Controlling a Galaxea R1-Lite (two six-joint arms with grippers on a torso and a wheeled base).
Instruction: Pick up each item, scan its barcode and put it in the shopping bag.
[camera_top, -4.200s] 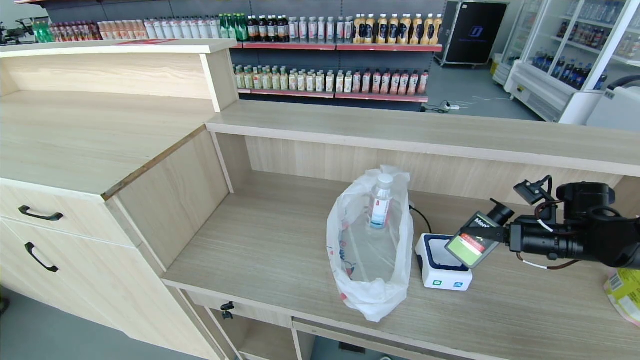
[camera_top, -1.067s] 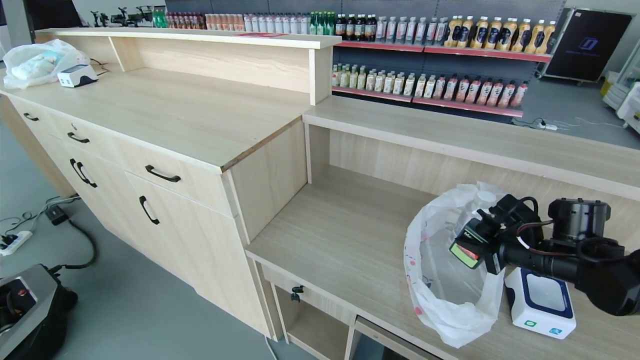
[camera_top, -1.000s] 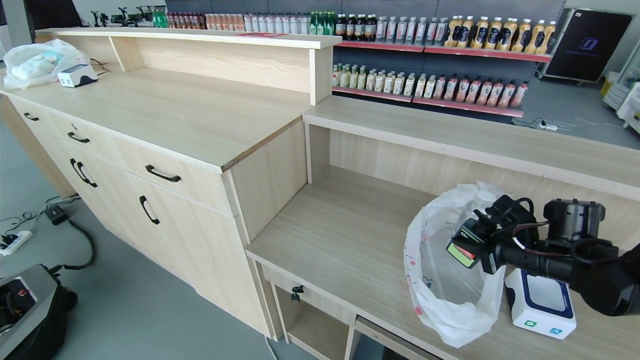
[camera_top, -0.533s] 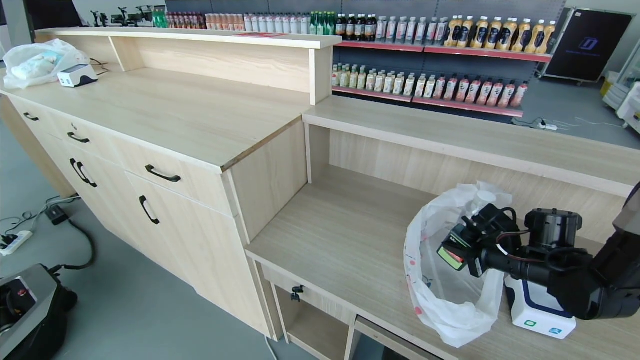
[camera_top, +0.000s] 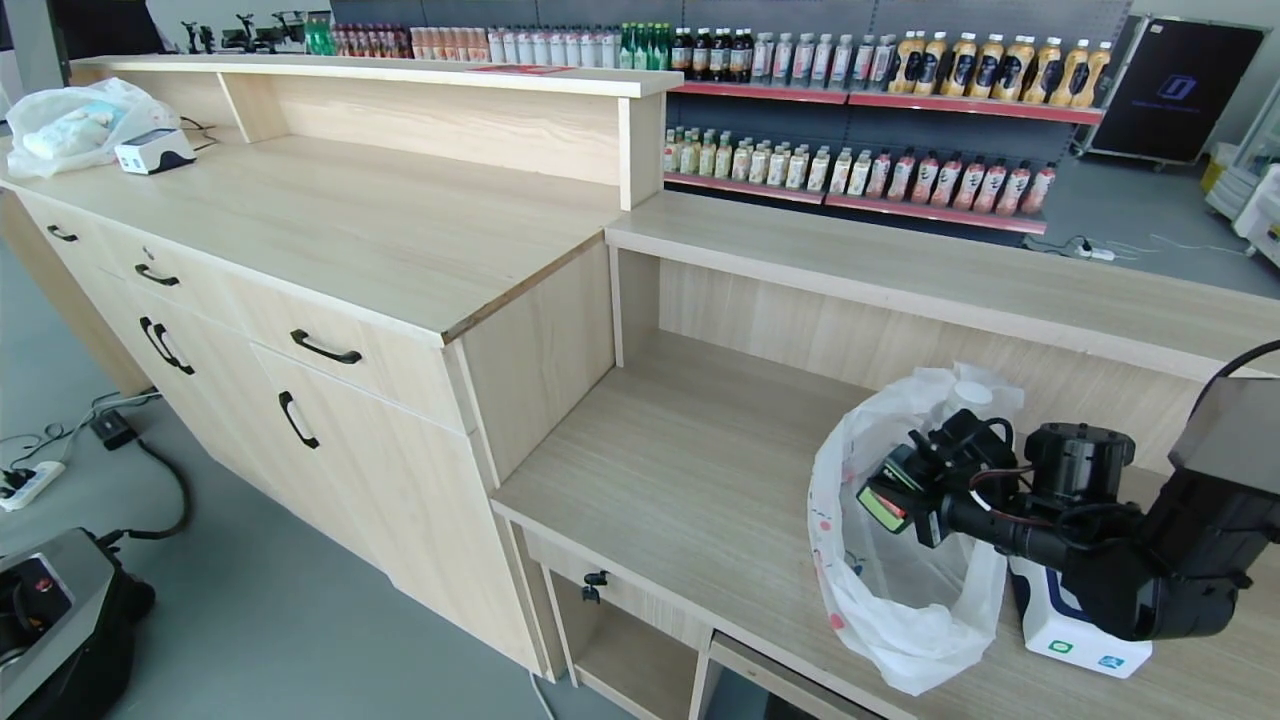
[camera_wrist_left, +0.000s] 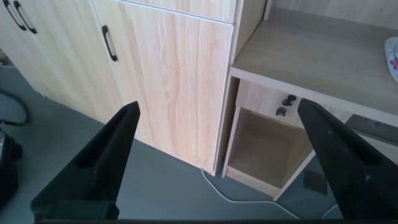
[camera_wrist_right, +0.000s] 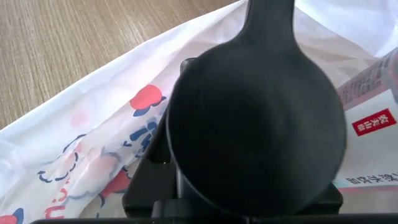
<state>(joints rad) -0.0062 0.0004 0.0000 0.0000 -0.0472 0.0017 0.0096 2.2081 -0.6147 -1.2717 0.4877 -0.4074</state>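
A white translucent shopping bag (camera_top: 900, 590) stands open on the lower wooden counter (camera_top: 690, 470). A water bottle, its white cap (camera_top: 968, 392) showing, stands inside at the back. My right gripper (camera_top: 898, 492) is shut on a small green and red pack (camera_top: 880, 503), held just inside the bag's mouth. The white and blue barcode scanner (camera_top: 1075, 630) sits right of the bag, partly behind my right arm. In the right wrist view a dark round shape hides the middle, with the bag's printed wall (camera_wrist_right: 93, 143) and the bottle's label (camera_wrist_right: 373, 121) around it. My left gripper (camera_wrist_left: 217, 162) hangs open off the counter, above the floor.
A taller counter (camera_top: 330, 220) with drawers rises to the left, carrying another white bag (camera_top: 70, 120) and a second scanner (camera_top: 153, 150) at its far end. A raised ledge (camera_top: 900, 270) runs behind the bag. Below the counter is an open cubby (camera_wrist_left: 267, 149).
The head camera swung left after the oldest frame. Since that frame my right gripper has carried the pack left and down from above the scanner into the bag's mouth.
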